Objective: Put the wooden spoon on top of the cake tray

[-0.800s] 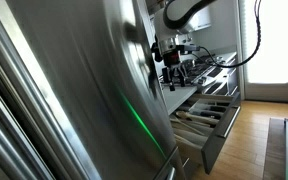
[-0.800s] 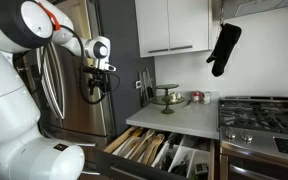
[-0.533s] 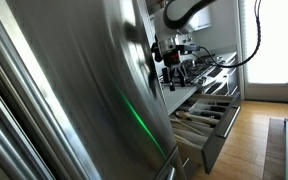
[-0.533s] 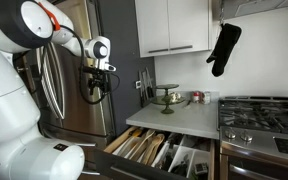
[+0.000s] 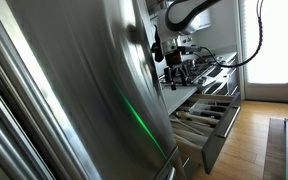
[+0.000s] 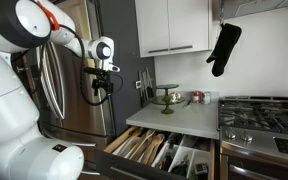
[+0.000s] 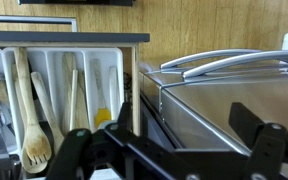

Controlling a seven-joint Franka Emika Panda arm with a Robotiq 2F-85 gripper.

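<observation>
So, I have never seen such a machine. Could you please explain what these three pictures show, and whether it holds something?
This is a white robot arm in a kitchen, with a two-fingered gripper at its end. Two pictures come from cameras standing in the room: one looks past a steel fridge door, and one shows the counter. The third camera sits on the wrist and looks into the open drawer, where a wooden spoon lies among other utensils. On the counter stands the cake tray, and an oven mitt hangs on the wall. The gripper is open and holds nothing.
</observation>
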